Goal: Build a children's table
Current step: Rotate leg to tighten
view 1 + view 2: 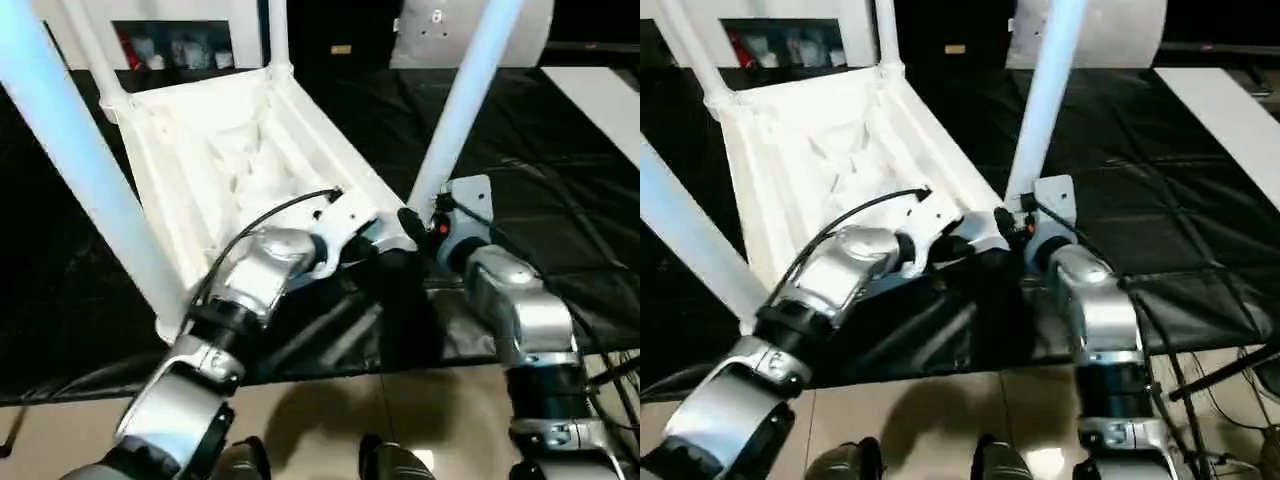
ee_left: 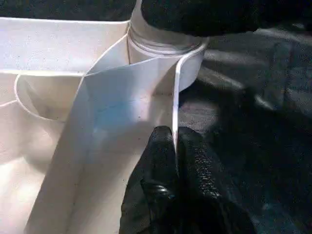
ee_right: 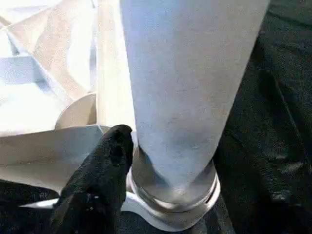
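Black work table (image 1: 560,200) bears upturned children's table (image 1: 240,170), rim pinched by left tool (image 2: 175,146).

Dim, soft-focus frames; the white plastic glares against deep shadows.

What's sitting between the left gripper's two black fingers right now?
In the left wrist view, the thin rim of the white table top runs between the left gripper's fingers, just below the corner socket holding a leg.
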Motion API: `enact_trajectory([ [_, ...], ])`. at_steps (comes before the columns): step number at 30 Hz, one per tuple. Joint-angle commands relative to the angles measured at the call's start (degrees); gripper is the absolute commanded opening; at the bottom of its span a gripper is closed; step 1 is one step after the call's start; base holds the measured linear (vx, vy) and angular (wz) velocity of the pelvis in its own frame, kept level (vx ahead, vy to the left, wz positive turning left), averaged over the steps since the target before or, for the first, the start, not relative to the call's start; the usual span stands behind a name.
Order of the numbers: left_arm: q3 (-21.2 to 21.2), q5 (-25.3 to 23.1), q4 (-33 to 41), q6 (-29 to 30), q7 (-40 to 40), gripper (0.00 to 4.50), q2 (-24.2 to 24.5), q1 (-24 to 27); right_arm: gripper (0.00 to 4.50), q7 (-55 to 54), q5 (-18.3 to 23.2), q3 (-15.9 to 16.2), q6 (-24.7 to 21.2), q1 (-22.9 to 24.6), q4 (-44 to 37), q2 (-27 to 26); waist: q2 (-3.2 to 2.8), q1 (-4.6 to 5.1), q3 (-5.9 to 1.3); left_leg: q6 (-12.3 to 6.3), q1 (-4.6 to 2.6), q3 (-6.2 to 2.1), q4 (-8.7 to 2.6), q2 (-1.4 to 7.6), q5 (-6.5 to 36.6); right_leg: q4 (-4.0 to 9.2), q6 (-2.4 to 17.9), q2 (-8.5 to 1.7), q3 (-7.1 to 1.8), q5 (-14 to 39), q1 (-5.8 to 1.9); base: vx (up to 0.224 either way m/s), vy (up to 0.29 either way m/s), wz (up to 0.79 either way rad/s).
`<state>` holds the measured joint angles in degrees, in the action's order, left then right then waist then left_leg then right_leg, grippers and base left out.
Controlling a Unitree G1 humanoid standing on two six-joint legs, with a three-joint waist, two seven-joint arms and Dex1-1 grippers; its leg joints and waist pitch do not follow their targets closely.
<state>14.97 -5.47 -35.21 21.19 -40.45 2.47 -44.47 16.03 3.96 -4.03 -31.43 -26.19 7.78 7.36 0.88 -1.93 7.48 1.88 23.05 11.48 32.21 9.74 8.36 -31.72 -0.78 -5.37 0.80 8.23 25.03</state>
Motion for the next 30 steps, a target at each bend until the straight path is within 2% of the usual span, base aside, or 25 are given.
enact_trajectory([
  [1,0.6,1.3,0.8,-2.7,-0.3,0.0,-2.3,-0.3,3.11,3.1,2.4,4.3,-1.1,1.8,-1.0,-2.2,0.38,-0.21,-3.59,-1.13,-1.72,-1.42,-4.62,2.32,21.6,4.23,7.5,-1.98,-0.95,23.1,-1.74,0.0,0.0,0.0],
  [3,1.0,1.4,1.4,-3.3,-1.5,0.0,-1.5,0.2,3.2,4.4,2.5,4.4,-0.3,1.9,-1.3,-1.2,0.4,-0.36,-3.67,-1.73,-1.73,-1.29,-4.54,2.33,20.5,4.12,8.0,-2.05,-1.02,21.7,-1.84,0.0,0.0,0.0],
  [5,1.8,1.6,2.6,-5.3,-4.9,0.0,0.4,1.9,3.34,9.8,2.4,5.3,2.9,1.9,-0.7,2.9,0.45,-0.5,-3.57,-2.15,-1.66,-1.35,-4.58,2.39,20.5,4.19,7.9,-2.14,-0.94,22.7,-2.08,0.0,0.0,0.0],
  [7,2.4,2.0,3.4,-6.8,-7.9,0.0,2.2,3.1,3.55,15.6,3.6,4.8,5.0,1.8,0.0,6.3,0.54,-0.46,-3.49,-2.87,-1.43,-1.25,-4.49,2.43,19.7,4.13,8.0,-2.24,-1.01,22.6,-2.19,0.0,0.0,0.0],
  [11,3.1,2.5,4.5,-9.0,-12.8,0.0,5.5,4.6,3.77,24.4,5.4,5.1,5.7,2.2,-0.2,11.6,0.67,-0.64,-3.46,-3.93,-1.35,-1.2,-4.27,2.44,18.5,4.17,8.0,-2.39,-1.06,24.7,-2.31,0.0,0.0,0.0],
  [12,3.5,2.9,5.1,-10.5,-15.7,0.0,7.1,5.2,4.02,28.3,6.7,5.0,6.2,2.5,-0.6,13.6,0.53,-0.72,-3.53,-4.3,-1.46,-1.06,-4.21,2.57,17.4,4.05,8.8,-2.35,-1.11,23.6,-2.24,0.0,0.0,0.0],
  [15,4.1,3.7,6.3,-12.1,-20.7,0.0,10.2,6.0,4.16,37.3,9.2,5.9,7.6,3.6,-1.3,18.5,0.46,-0.9,-3.63,-4.86,-1.39,-1.1,-4.2,2.78,16.4,3.62,10.1,-2.32,-0.97,20.9,-2.52,0.0,0.0,0.0],
  [16,4.2,4.0,6.4,-12.7,-22.4,0.0,11.1,6.1,4.16,40.1,9.5,6.5,8.4,4.0,-1.3,19.9,0.7,-0.97,-3.74,-5.24,-1.4,-0.98,-4.06,2.93,15.5,3.34,11.0,-2.26,-1.02,18.5,-2.57,0.0,0.0,0.0],
  [19,4.8,4.2,6.6,-13.7,-25.7,0.0,12.8,6.2,4.16,47.6,10.7,7.7,10.3,4.7,-0.7,23.0,0.45,-1.2,-3.99,-6.47,-1.43,-0.84,-3.73,2.98,12.8,2.54,13.6,-2.23,-0.88,13.3,-2.71,0.0,0.0,0.0],
  [20,5.4,4.4,7.0,-14.5,-27.8,0.0,13.7,6.4,4.16,49.8,11.2,8.0,10.7,4.9,-0.6,23.9,0.6,-1.38,-4.1,-7.07,-1.53,-0.74,-3.54,3.04,11.8,2.3,14.5,-2.25,-0.89,11.5,-2.84,0.0,0.0,0.0],
  [22,6.0,5.3,8.2,-14.9,-31.7,0.0,15.0,6.9,4.16,53.9,12.4,8.3,11.1,5.0,-0.2,25.1,0.41,-1.66,-4.06,-7.65,-1.55,-0.56,-3.47,3.14,10.9,2.06,15.4,-2.19,-0.87,10.0,-2.89,0.0,0.0,0.0],
  [23,6.2,5.5,8.5,-15.2,-32.7,0.0,15.3,7.0,4.16,54.8,12.8,8.3,10.9,4.9,0.1,25.3,0.41,-1.83,-4.05,-7.89,-1.6,-0.46,-3.39,3.18,10.9,1.98,15.9,-2.23,-0.86,9.8,-2.89,0.0,0.0,0.0],
  [24,6.6,5.5,8.7,-15.9,-34.1,0.0,16.0,7.0,3.89,56.5,13.5,8.4,11.1,4.5,1.1,25.8,0.76,-1.87,-4.16,-7.96,-1.61,-0.39,-3.34,3.22,10.7,1.92,16.0,-2.18,-0.84,9.7,-2.92,0.0,0.0,0.0],
  [25,7.0,5.7,8.9,-16.6,-35.5,0.0,16.6,7.1,3.89,57.8,14.0,8.6,11.3,4.3,1.8,26.1,0.5,-2.08,-4.16,-7.9,-1.68,-0.45,-3.36,3.32,10.7,1.92,16.3,-2.3,-0.82,10.2,-2.87,0.0,0.0,0.0],
  [28,7.7,6.0,9.5,-17.3,-38.3,0.0,18.0,7.4,3.79,60.1,15.1,8.7,11.3,3.9,2.7,26.4,0.41,-2.49,-4.01,-6.79,-1.81,-0.45,-3.51,3.38,12.7,2.17,15.9,-2.33,-0.87,13.5,-2.7,0.0,0.0,0.0],
  [29,8.0,6.1,9.8,-17.7,-39.6,0.0,18.7,7.5,3.56,61.3,15.8,8.9,10.6,3.8,3.0,26.6,0.36,-2.69,-4.01,-6.27,-1.86,-0.49,-3.59,3.41,13.3,2.21,15.5,-2.34,-0.9,14.5,-2.65,0.0,0.0,0.0],
  [30,8.0,6.1,9.8,-17.7,-39.6,0.0,18.7,7.5,3.56,61.3,15.8,8.9,10.6,3.8,3.0,26.6,0.38,-2.76,-4.01,-6.1,-1.9,-0.47,-3.61,3.44,13.5,2.22,15.4,-2.36,-0.95,14.7,-2.64,0.0,0.0,0.0],
])
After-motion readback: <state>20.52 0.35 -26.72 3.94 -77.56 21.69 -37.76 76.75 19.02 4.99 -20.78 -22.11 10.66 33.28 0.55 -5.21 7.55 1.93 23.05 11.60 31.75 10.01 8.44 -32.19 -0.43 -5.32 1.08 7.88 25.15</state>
